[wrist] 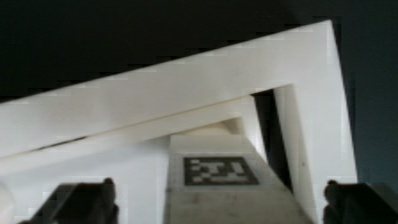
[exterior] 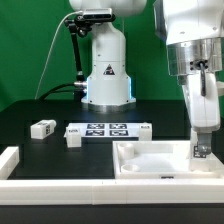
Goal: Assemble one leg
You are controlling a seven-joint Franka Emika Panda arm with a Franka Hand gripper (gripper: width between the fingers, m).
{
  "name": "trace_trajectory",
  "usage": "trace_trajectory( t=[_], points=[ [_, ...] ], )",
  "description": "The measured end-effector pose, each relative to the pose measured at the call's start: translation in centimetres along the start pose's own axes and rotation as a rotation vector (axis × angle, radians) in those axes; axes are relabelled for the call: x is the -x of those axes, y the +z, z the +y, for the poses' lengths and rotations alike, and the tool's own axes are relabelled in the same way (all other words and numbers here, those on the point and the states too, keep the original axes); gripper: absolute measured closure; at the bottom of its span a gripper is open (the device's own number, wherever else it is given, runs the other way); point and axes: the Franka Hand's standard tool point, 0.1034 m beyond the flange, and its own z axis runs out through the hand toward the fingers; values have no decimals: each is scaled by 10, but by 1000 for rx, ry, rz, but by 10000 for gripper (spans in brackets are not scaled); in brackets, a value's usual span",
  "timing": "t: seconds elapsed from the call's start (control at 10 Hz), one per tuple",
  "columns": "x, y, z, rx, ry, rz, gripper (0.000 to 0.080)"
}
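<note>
In the wrist view a white leg point(wrist: 228, 185) with a black-and-white tag point(wrist: 219, 170) stands between my fingers, inside a corner of the large white tray-shaped piece point(wrist: 311, 90). My gripper point(wrist: 222, 203) is open. The dark fingertips point(wrist: 80, 203) stand apart from the leg, with a gap on each side. In the exterior view the gripper point(exterior: 200, 152) reaches down into the tray point(exterior: 150, 165) at the exterior view's right. The leg there is visible at the fingers.
Two more small white legs point(exterior: 43, 127) point(exterior: 72, 139) lie on the black table at the exterior view's left. The marker board point(exterior: 105, 129) lies between them and the tray. A white wall point(exterior: 10, 162) runs along the front. The robot base point(exterior: 105, 70) stands behind.
</note>
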Motion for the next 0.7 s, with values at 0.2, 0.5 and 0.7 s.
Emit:
trace_trajectory(
  t=[0.2, 0.5, 0.7],
  points=[
    [1, -1, -1, 16, -120, -3, 156],
    [3, 0, 0, 26, -429, 2, 151],
    [3, 0, 0, 26, -432, 2, 150]
  ],
)
